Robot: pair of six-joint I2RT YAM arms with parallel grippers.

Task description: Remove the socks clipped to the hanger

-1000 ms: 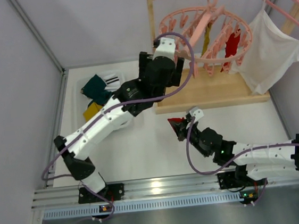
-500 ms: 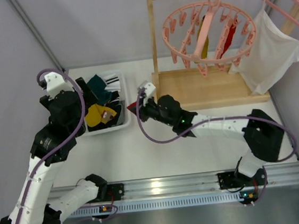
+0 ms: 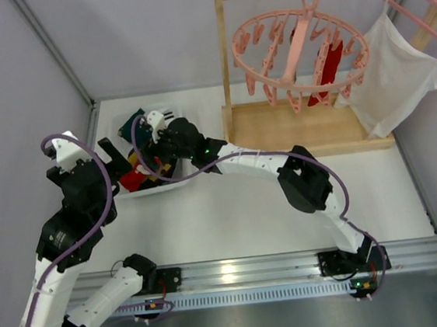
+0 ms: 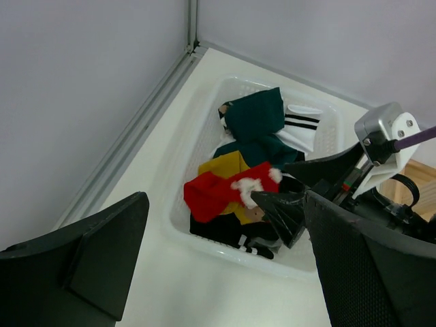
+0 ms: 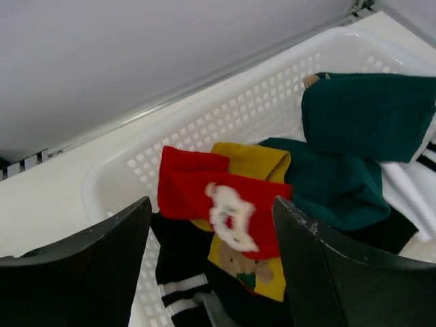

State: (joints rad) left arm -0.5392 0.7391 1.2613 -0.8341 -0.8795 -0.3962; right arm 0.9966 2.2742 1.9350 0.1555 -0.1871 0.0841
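The round pink hanger hangs from the wooden rod, with a red sock still clipped to it. My right gripper is open just above the white basket. Below its spread fingers a red sock with a white patch lies loose on a mustard sock; teal socks lie beside them. My left gripper is wide open and holds nothing, at the basket's near-left side. In its view the right gripper hovers over the red sock.
Black-and-white striped socks lie in the basket under the others. A white shirt hangs on another pink hanger at the right of the wooden rack. A grey wall runs close along the left of the basket.
My right arm carried the red sock from mid-table to the basket and opened, dropping it there. My left arm drew back from the hanger to the basket's left side.
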